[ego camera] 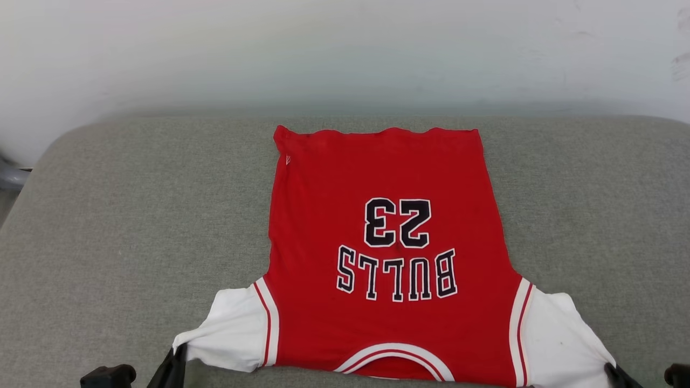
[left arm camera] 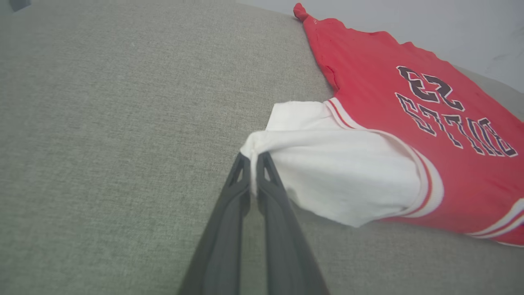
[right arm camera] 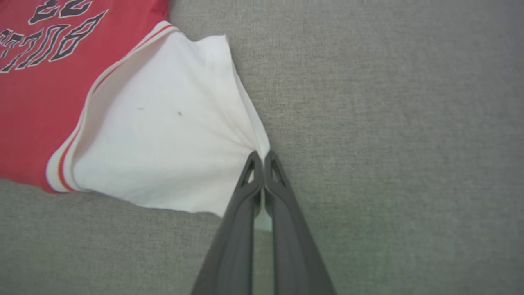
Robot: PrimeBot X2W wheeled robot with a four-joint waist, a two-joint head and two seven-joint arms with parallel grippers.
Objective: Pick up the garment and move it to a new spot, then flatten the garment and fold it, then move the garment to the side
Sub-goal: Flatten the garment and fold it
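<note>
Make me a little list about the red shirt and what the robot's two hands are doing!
shirt: red, spread flat, collar end nearest the robot
lettering: BULLS 23, facing up, upside down in the head view
surface: grey cushion
left gripper: shut on the tip of the white left sleeve
right gripper: shut on the edge of the white right sleeve
folding: not yet begun

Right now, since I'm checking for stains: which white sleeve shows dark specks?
The right sleeve, pinched by the right gripper; the left sleeve, in the left gripper, looks plain white.
</note>
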